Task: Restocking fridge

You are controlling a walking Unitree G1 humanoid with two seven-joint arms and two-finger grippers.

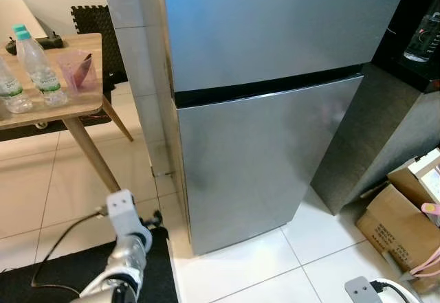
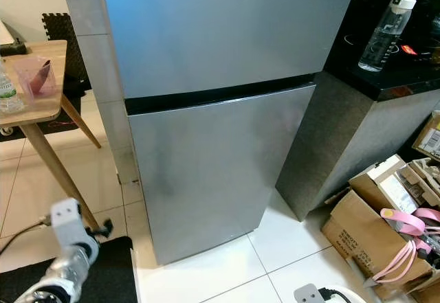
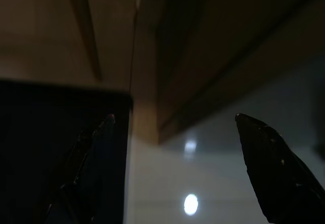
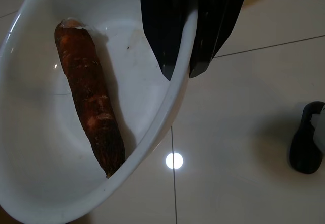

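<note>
- Right gripper [image 4: 180,74] fingers pinch white bowl [image 4: 30,183] rim; brown root [image 4: 91,102] lies inside, left of the fingers.
- Fridge [image 1: 268,152] ahead, doors shut.
- Left gripper [image 3: 172,127] fingers apart, empty: use it on door, keep bowl level.

We saw both head views evenly lit and sharp, except for motion blur on the left gripper. The fridge [image 1: 268,110] gave back a soft, dull sheen from its steel doors, brighter on the upper one. The straight edges bowed slightly toward the frame borders. The left wrist view was very dark and soft, with two small ceiling-light glints on the floor tiles [image 3: 191,203]. The right wrist view was brighter, with a similar glare spot on the tiles beside the white bowl [image 4: 30,148].
</note>
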